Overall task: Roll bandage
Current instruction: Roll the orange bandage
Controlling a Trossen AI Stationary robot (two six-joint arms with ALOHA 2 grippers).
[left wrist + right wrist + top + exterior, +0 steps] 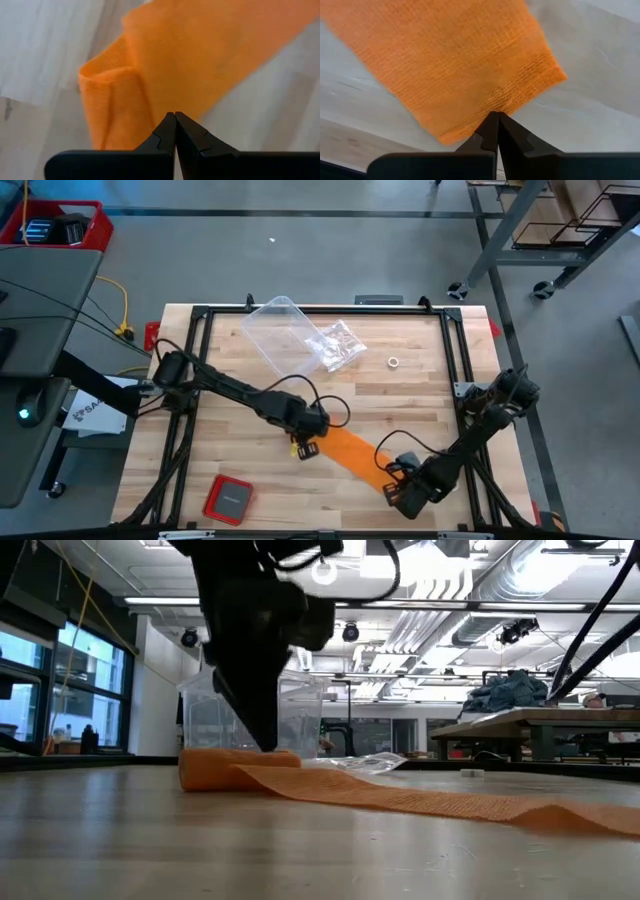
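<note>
Bandage [350,450] lies diagonally across the near-middle of the counter [420,395], mostly flat strip, one end folded/rolled over into a small lump.

Left end effector [306,442] sits at that rolled end, fingers [165,135] pinched fully together, tips down on or just behind the fold. Nothing visibly clamped between them; looks like it's pressing/pushing the roll rather than gripping. Makes sense: closed tips give a narrow pusher to turn the fold over itself.

Right end effector [398,478] at the opposite, free end, also fully closed, tips at the short edge of the strip. Prob acting as an anchor so the strip stays taut and doesn't slide while the other end gets rolled. Can't confirm a pinch on fabric vs. just pressing it onto the wood: the wrist view shows tips meeting right at the hem, no fabric seen between them.

Low view: roll is only a turn or two thick, long tail w/ ripples trailing off toward the right arm. So early in the roll, imo.

Hard to see:
- Contact pt under the left fingers hidden by the wrist in the high view.
- How many turns in the roll: unclear.
- Right tip cut off from the low view.

Clear plastic bag [305,340] and red case [229,499] sit well apart, not involved.
</note>
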